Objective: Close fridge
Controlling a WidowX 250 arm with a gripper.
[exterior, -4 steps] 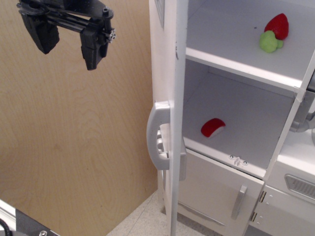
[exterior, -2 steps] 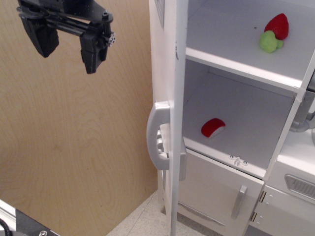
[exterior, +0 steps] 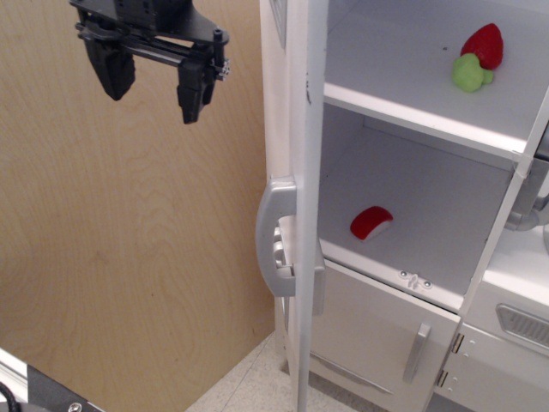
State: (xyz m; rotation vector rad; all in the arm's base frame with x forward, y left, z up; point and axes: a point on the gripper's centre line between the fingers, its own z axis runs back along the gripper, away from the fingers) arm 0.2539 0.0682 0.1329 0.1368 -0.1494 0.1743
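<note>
Nothing is done yet: the fridge [exterior: 412, 206] at right stands wide open, its door [exterior: 296, 172] edge-on with the grey handle [exterior: 273, 236]. The gripper [exterior: 153, 90] hovers upper left, jaws spread, empty, clear of it

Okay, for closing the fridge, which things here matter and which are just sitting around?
Part of the job:
- fridge, standing open
- fridge door, edge-on to the camera, with its grey handle
- gripper, open, up left of the door

Just lying about:
- strawberry toy on the upper shelf
- red and white piece on the lower shelf
- lower door
</note>
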